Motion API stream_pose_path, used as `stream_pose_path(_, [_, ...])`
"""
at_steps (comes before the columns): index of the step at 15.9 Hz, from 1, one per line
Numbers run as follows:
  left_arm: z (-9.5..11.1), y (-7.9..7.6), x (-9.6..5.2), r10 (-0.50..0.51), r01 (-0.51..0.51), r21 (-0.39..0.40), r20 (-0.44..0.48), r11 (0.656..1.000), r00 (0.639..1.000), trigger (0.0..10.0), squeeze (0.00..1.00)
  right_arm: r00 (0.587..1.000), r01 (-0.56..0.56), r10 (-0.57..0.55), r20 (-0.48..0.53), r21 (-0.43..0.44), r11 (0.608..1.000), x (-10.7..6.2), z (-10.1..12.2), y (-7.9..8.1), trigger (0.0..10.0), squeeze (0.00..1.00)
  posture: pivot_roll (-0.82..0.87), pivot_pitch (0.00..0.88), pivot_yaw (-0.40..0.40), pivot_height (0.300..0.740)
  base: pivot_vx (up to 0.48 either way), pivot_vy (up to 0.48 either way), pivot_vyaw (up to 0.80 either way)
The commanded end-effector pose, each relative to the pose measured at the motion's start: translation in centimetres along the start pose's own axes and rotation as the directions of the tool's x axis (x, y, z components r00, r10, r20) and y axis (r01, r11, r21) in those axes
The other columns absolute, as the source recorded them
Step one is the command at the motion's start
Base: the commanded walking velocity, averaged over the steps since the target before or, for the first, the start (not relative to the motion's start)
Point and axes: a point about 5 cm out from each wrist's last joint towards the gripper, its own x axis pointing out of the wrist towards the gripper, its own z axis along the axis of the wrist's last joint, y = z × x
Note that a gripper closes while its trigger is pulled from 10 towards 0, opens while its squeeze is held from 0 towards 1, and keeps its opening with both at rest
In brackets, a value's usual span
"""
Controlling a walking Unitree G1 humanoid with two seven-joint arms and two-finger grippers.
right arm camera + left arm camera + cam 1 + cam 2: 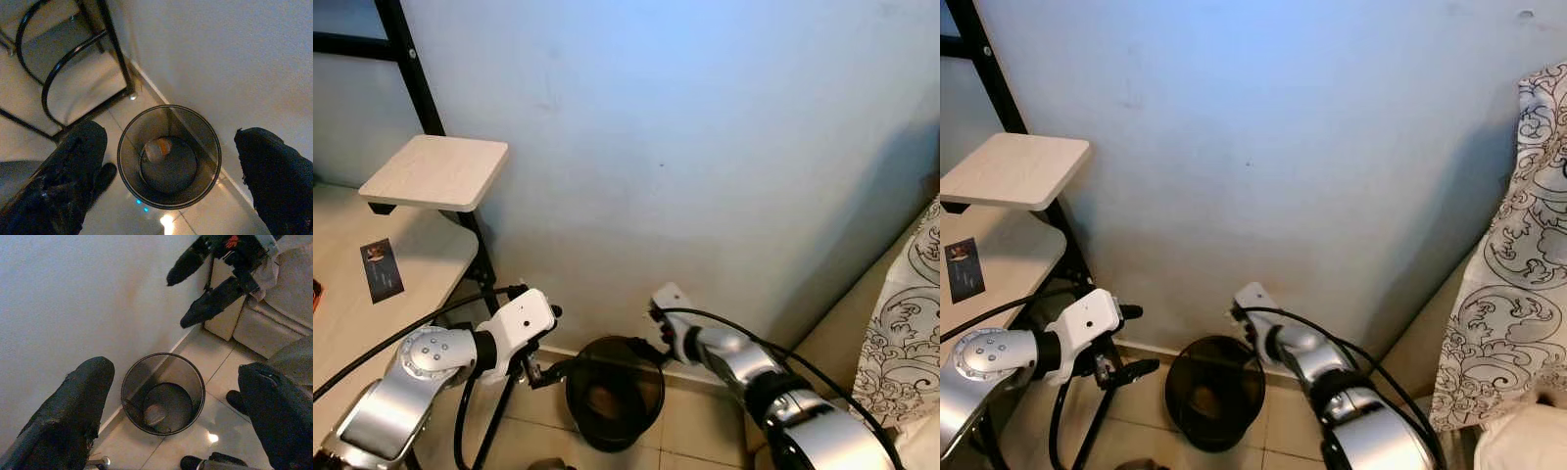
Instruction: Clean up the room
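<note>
A black mesh wastebasket (614,394) stands on the tiled floor against the pale wall. At its bottom lies a small bottle with an orange label (157,148). My left gripper (558,341) hovers open just left of the bin's rim, nothing between its fingers. Open and empty too, my right gripper (652,333) hangs above the rim's right side, close to the wall. The left wrist view has the bin (163,392) below my spread fingers, with the right gripper (178,302) beyond it.
A light wooden desk (421,245) with a dark card (382,269) and a raised shelf (435,168) on a black frame (411,59) stands left. Black curved tubing (49,83) sits near the bin. A bed with patterned cloth (911,313) is on the right.
</note>
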Motion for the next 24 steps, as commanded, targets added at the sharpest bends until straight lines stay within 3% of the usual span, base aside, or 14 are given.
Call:
stream_pose_path(1, [0.1,-0.4,0.0,0.052,-0.051,-0.036,0.019,0.998,0.998,10.0,0.00,0.996,0.048,-0.052,0.071,0.047,0.998,-1.1,0.1,-1.7,10.0,1.00,0.08,0.000,-0.040,0.740,0.000,0.000,0.00])
stream_pose_path(3, [0.0,-0.5,0.1,0.156,-0.150,-0.121,0.044,0.981,0.987,10.0,0.00,0.967,0.093,-0.122,0.224,0.133,0.987,-3.1,0.7,-3.2,10.0,1.00,0.07,0.000,-0.033,0.740,0.000,0.000,0.00])
stream_pose_path(4, [-0.1,-0.1,-0.1,0.300,-0.282,-0.211,0.057,0.936,0.952,10.0,0.00,0.921,0.136,-0.198,0.337,0.198,0.971,-5.7,1.1,-3.8,10.0,1.00,0.05,0.000,-0.025,0.740,0.000,0.000,0.00])
stream_pose_path(6, [0.2,-0.5,-0.6,0.394,-0.363,-0.254,0.083,0.897,0.915,10.0,0.00,0.848,0.155,-0.283,0.447,0.301,0.941,-8.6,1.7,-3.1,10.0,1.00,0.05,0.000,-0.026,0.740,0.000,0.000,-0.74])
stream_pose_path(7, [0.2,-0.7,-0.8,0.408,-0.376,-0.259,0.084,0.890,0.909,10.0,0.00,0.836,0.158,-0.296,0.462,0.314,0.936,-8.9,1.7,-2.9,10.0,1.00,0.05,0.000,-0.027,0.740,0.000,0.000,-0.74])
stream_pose_path(8, [0.6,-1.3,-1.0,0.456,-0.414,-0.283,0.099,0.865,0.884,10.0,0.00,0.795,0.176,-0.349,0.497,0.361,0.916,-9.7,1.6,-2.1,10.0,1.00,0.06,0.000,-0.036,0.740,0.000,0.000,-0.74])
stream_pose_path(10, [0.8,-2.0,-0.9,0.477,-0.440,-0.271,0.086,0.856,0.875,10.0,0.00,0.756,0.185,-0.390,0.525,0.400,0.898,-10.5,1.6,-1.2,10.0,1.00,0.06,0.000,-0.046,0.740,0.000,0.000,-0.74])
stream_pose_path(13, [0.6,-1.8,-1.1,0.557,-0.514,-0.311,0.064,0.800,0.828,10.0,0.00,0.764,0.204,-0.396,0.509,0.392,0.897,-11.7,1.6,-0.4,10.0,1.00,0.06,0.000,-0.040,0.740,0.000,0.000,-0.74])
stream_pose_path(14, [0.6,-1.7,-1.2,0.592,-0.542,-0.332,0.065,0.772,0.804,10.0,0.00,0.772,0.211,-0.389,0.502,0.375,0.903,-11.9,1.7,-0.3,10.0,1.00,0.06,0.000,-0.043,0.740,0.000,0.000,-0.74])
stream_pose_path(15, [0.6,-1.2,-1.7,0.669,-0.595,-0.399,0.066,0.698,0.740,10.0,0.00,0.771,0.230,-0.401,0.495,0.371,0.900,-12.0,1.8,-0.4,10.0,1.00,0.07,0.000,-0.049,0.740,0.000,0.000,-0.74])
stream_pose_path(16, [0.1,-0.5,-2.7,0.758,-0.667,-0.454,0.031,0.591,0.651,10.0,0.00,0.768,0.262,-0.437,0.467,0.393,0.881,-12.1,1.4,-0.6,10.0,1.00,0.07,0.000,-0.053,0.740,0.000,0.000,-0.74])
stream_pose_path(17, [0.0,-0.4,-2.9,0.769,-0.676,-0.459,0.025,0.576,0.639,10.0,0.00,0.768,0.274,-0.450,0.455,0.403,0.873,-12.1,1.2,-0.7,10.0,1.00,0.07,0.000,-0.053,0.740,0.000,0.000,-0.74])
stream_pose_path(20, [-0.1,0.3,-2.8,0.765,-0.685,-0.438,0.008,0.581,0.644,10.0,0.00,0.738,0.322,-0.518,0.432,0.448,0.834,-12.5,1.3,-1.3,10.0,1.00,0.04,0.000,-0.026,0.740,0.000,0.000,-0.75])
stream_pose_path(24, [-0.1,-0.1,-1.7,0.717,-0.648,-0.420,0.009,0.635,0.697,10.0,0.00,0.735,0.328,-0.517,0.440,0.437,0.838,-12.0,2.3,-1.3,10.0,1.00,0.04,0.000,-0.032,0.740,0.000,0.000,-0.76])
